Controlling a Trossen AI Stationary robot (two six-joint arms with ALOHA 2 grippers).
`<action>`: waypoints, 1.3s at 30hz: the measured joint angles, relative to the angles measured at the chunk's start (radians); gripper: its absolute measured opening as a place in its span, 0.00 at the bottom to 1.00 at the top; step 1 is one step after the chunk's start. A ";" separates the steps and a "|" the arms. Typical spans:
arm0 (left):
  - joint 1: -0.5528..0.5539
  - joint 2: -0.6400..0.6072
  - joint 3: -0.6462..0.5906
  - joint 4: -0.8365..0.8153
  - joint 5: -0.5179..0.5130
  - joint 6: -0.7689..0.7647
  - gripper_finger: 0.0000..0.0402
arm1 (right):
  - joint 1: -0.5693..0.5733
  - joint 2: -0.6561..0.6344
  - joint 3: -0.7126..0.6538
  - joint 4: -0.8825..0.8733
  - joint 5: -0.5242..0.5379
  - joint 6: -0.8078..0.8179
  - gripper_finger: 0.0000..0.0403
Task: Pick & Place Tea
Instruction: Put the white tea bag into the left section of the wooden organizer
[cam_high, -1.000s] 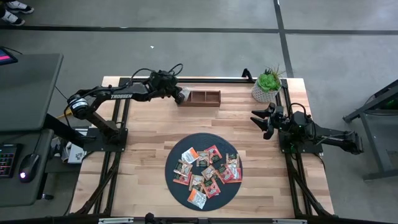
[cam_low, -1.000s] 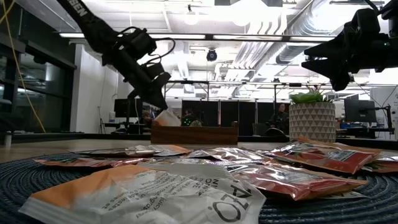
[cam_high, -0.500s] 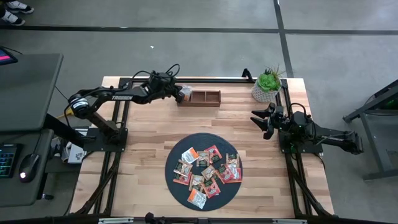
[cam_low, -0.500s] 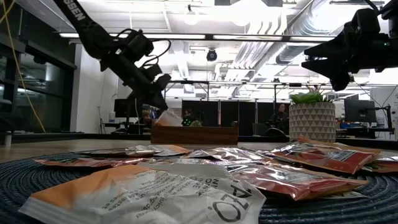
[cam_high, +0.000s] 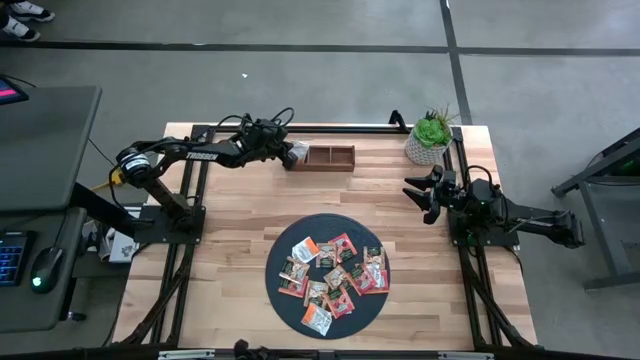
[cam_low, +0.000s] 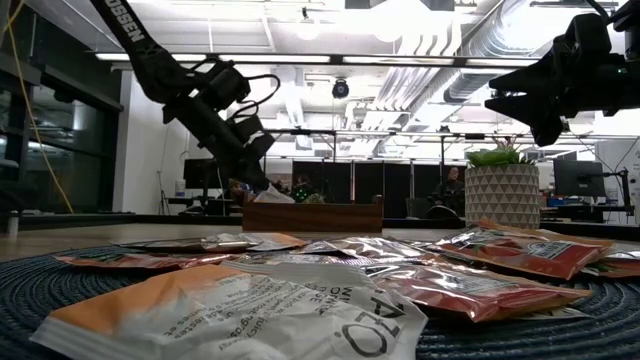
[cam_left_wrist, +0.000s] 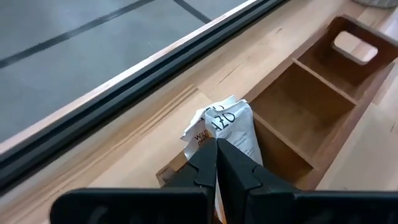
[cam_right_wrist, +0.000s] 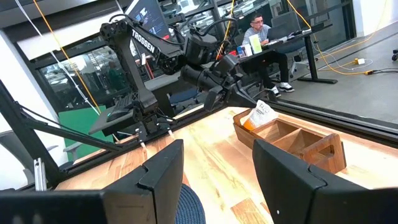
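Clearly the placing step is in hand: the left end effector (cam_left_wrist: 216, 163), clamped on a white-and-orange tea sachet (cam_left_wrist: 231, 127), holds it over the end compartment of the brown wooden tray (cam_high: 330, 157) at twelve o'clock on the pale wooden desk (cam_high: 230, 230). Next it should part and release; the right end effector (cam_high: 418, 195), fingers apart, waits at three o'clock, the other sachets (cam_high: 335, 275) lie on the dark round mat (cam_high: 285, 310), and a seated person (cam_right_wrist: 264, 34) works in the room beyond.

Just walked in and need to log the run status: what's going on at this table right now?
The left end effector is shut on a white tea sachet and is lowering it into the end compartment of the wooden tray at the table's far edge. The rest of the tea sachets lie on the dark round mat. The right end effector waits open beside the potted plant.
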 joint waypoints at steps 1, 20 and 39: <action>0.000 0.000 0.000 0.000 -0.004 0.014 0.04 | 0.000 0.000 0.000 0.000 0.000 0.000 0.47; 0.000 -0.048 0.006 0.018 -0.053 0.092 0.37 | 0.000 0.000 0.000 0.000 0.000 0.000 0.47; 0.086 -0.057 0.006 0.011 0.097 0.212 0.29 | 0.000 0.000 0.000 0.000 0.000 0.000 0.47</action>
